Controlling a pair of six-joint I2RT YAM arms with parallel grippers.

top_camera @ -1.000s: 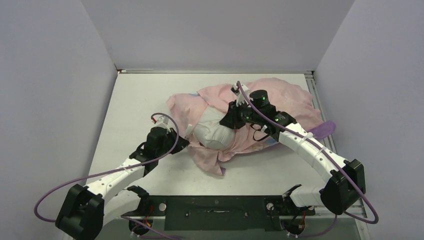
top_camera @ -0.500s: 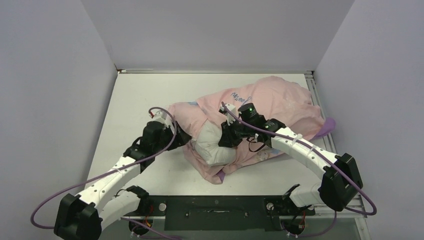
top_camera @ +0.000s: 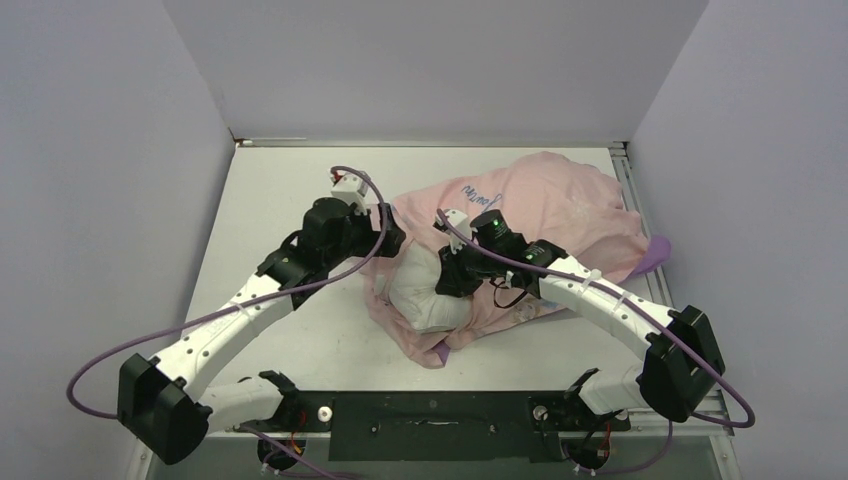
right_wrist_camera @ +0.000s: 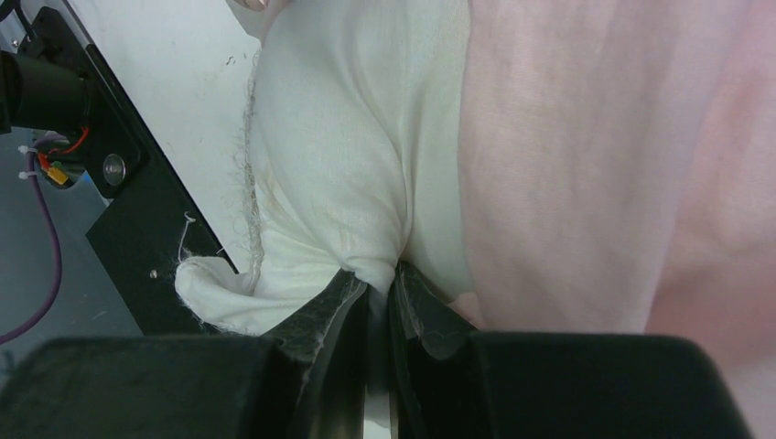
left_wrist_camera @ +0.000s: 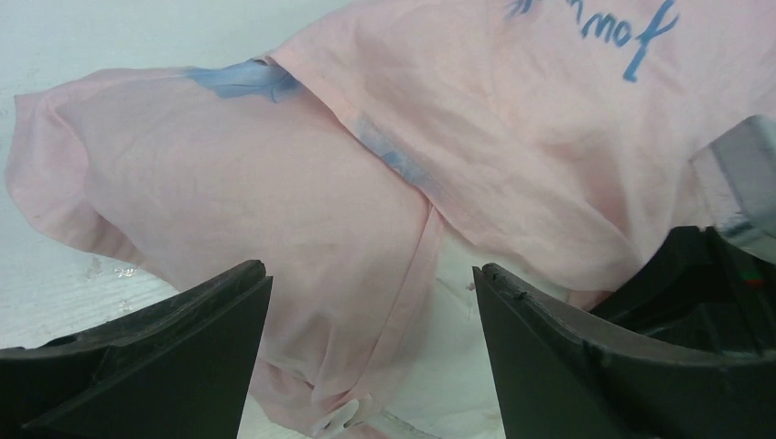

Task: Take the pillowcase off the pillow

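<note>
The pillow [top_camera: 422, 292] lay near the middle of the table [top_camera: 290, 190], with only its white near end bared. The rest was hidden inside the pillowcase [top_camera: 545, 200], so I judged its long axis to run from 7 to 1 o'clock. The pillowcase was pink side out, heaped from the centre toward the right edge, with a purple corner showing at 3 o'clock.

Your right pincer [right_wrist_camera: 373, 285] was closed tight on a gather of the white cushion cloth, just beside the line where pink met white. Your left pincer [left_wrist_camera: 366, 274] stood wide, holding nothing. It hovered over the pink hem at about 10 o'clock from the bared end, which made it the nearer arm to that loose edge.

The coming move turned on one thing: cover and cushion had to part along that axis, the cover toward 1 o'clock and the cushion toward 7. You would likely want the left to take the hem while the right anchored the pillow.
</note>
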